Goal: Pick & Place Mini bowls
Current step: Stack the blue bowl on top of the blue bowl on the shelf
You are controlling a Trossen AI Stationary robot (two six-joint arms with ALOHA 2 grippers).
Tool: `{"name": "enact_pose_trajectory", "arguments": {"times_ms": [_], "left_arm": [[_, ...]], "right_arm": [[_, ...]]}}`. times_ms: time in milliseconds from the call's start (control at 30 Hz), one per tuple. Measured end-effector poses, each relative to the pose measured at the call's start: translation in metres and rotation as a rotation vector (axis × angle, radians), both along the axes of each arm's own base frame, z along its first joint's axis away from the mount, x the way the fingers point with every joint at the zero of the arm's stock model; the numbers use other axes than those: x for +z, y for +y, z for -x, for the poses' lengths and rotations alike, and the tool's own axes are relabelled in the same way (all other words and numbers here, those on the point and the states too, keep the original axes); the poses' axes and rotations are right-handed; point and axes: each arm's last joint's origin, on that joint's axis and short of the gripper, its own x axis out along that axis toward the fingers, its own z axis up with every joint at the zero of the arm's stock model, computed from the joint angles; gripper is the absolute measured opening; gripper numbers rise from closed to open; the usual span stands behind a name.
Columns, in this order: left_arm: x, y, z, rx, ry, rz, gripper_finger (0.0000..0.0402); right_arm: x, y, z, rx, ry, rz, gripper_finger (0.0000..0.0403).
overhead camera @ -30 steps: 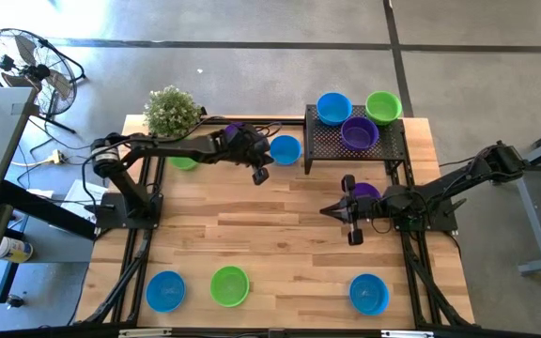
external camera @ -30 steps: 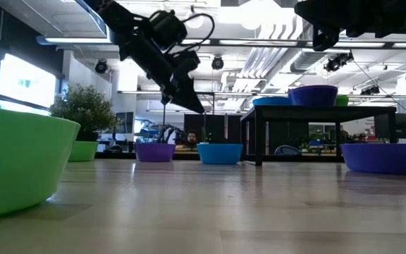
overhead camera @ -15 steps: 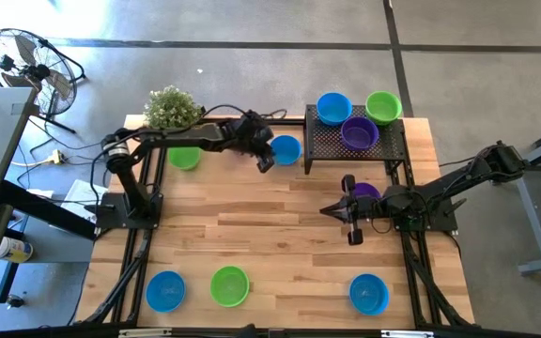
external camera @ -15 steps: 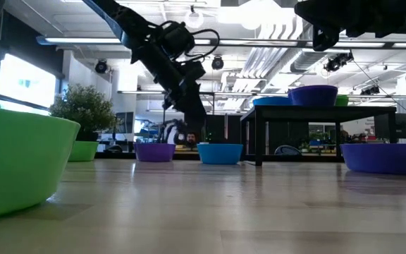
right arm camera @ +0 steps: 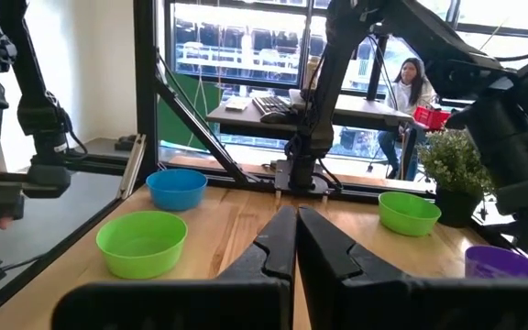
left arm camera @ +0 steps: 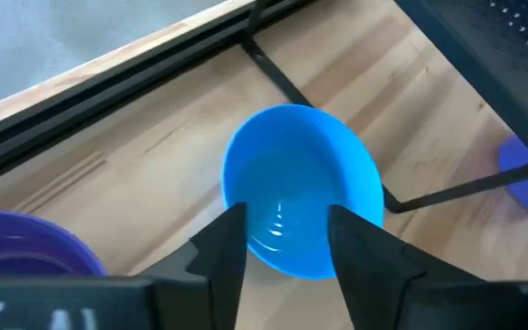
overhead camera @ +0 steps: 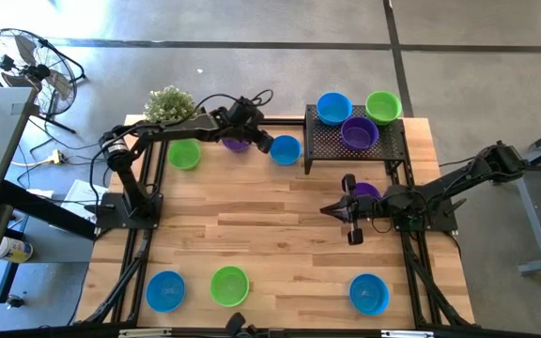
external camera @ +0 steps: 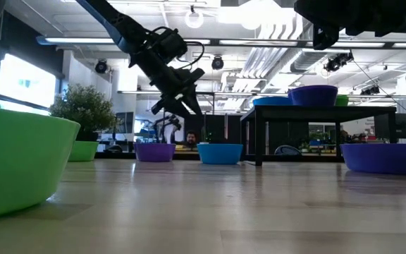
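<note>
My left gripper (overhead camera: 264,144) hangs open above the far side of the table, just left of a blue mini bowl (overhead camera: 285,148). In the left wrist view that blue bowl (left arm camera: 301,188) shows below and between the spread fingers, standing on its base on the wood. A purple bowl (overhead camera: 236,142) sits under the left arm, with a green bowl (overhead camera: 184,155) farther left. In the low view my left gripper (external camera: 192,106) is well above the bowls. My right gripper (overhead camera: 329,210) is shut and holds nothing, at the right middle of the table, beside a purple bowl (overhead camera: 365,192).
A black mesh stand (overhead camera: 383,145) at the far right carries a blue (overhead camera: 333,107), a green (overhead camera: 383,106) and a purple bowl (overhead camera: 359,132). A potted plant (overhead camera: 170,108) stands at the far left. Near the front edge sit three bowls: blue (overhead camera: 165,290), green (overhead camera: 229,285), blue (overhead camera: 368,293).
My left gripper has moved toward the table's far edge, closer to the blue bowl there, and its fingers have opened. The bowls have stayed in place.
</note>
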Motion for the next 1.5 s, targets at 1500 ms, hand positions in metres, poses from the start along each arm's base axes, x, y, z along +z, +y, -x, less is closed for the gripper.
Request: {"name": "enact_pose_trajectory", "arguments": {"times_ms": [1500], "left_arm": [[-0.048,0.017,-0.039,-0.005,0.277,0.096,0.0125]], "right_arm": [[0.004,0.001,0.0,0.033,-0.045,0.0,0.0001]]}}
